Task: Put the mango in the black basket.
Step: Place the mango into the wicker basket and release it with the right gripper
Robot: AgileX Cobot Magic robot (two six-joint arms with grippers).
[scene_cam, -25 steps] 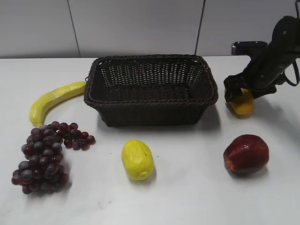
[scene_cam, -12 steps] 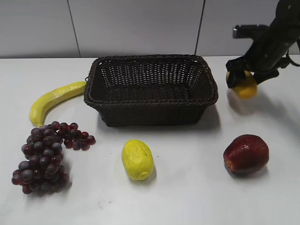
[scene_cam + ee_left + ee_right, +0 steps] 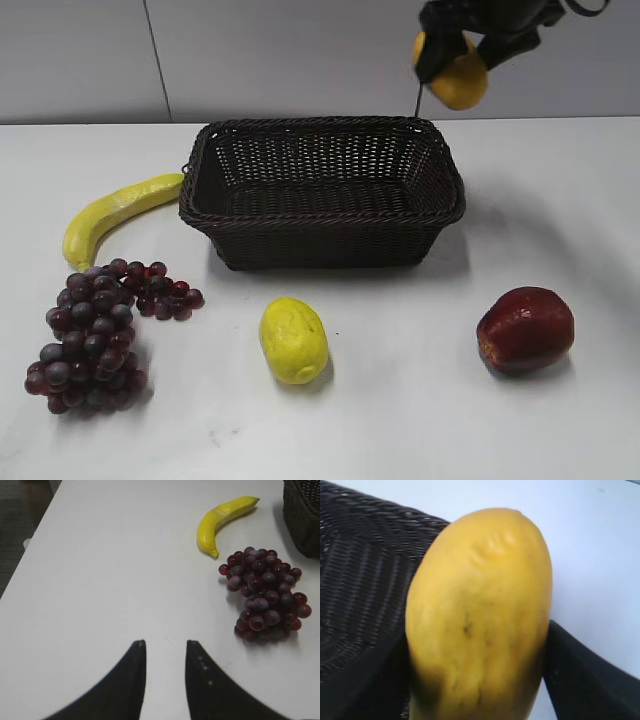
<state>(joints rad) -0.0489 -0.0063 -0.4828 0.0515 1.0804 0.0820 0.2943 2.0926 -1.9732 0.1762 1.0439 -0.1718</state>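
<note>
One big job is half done, I think: the black basket has nothing in it yet, and my right gripper holds the mango tight, high in the air above the basket's back right corner. What is left is to bring it over the middle, lower it and let go. My left gripper waits with its fingers apart, holding nothing, over the bare table.

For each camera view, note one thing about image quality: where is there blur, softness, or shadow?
Exterior view: evenly lit and fairly sharp; the black basket and the apple cast soft shadows on the table.
Left wrist view: the grapes look slightly soft, and the left gripper shows as dark silhouettes.
Right wrist view: the mango fills the frame, its lower part blurred.
</note>
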